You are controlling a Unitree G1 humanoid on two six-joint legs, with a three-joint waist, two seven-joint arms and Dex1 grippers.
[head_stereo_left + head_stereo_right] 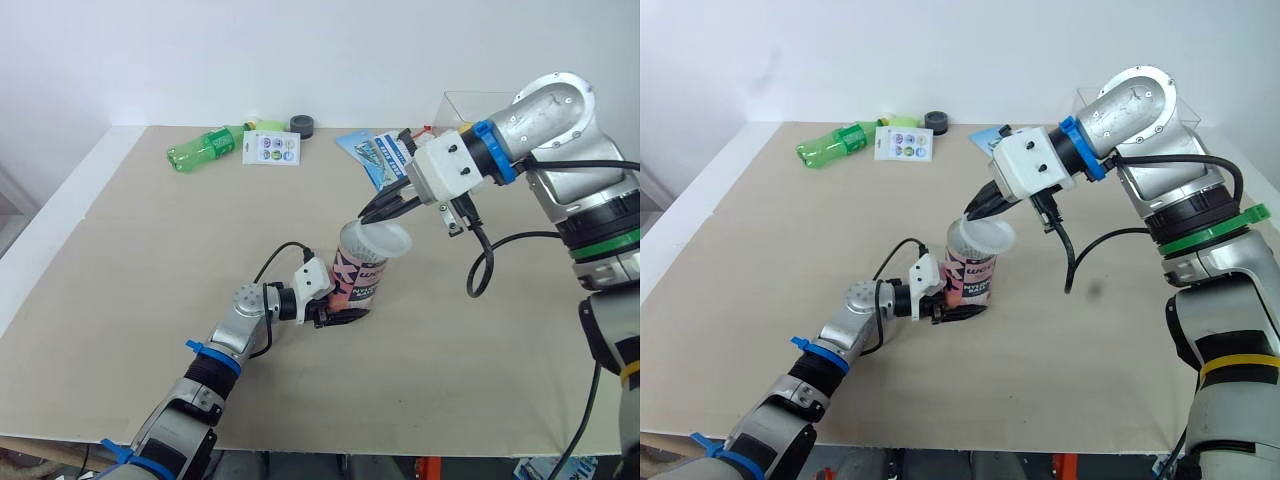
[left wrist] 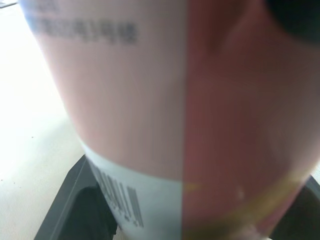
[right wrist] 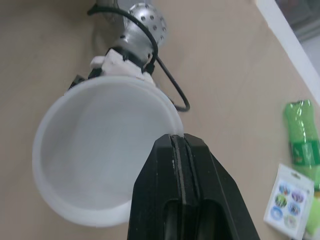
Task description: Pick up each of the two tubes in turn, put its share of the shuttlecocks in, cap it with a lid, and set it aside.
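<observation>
The left fingers (image 1: pixel 340 317) squeeze the tube (image 1: pixel 358 272) near its bottom; it looks light and stiff. The right fingers (image 3: pixel 176 200) pinch the bendy-looking lid (image 3: pixel 95 150) by its edge.

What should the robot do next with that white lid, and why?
Probably level the lid and press it down onto the tube. The right gripper pinches the lid's rim, and the lid hangs tilted at the tube's open top, not seated flat. The left gripper clamps the tube low down, so it looks steady.
</observation>
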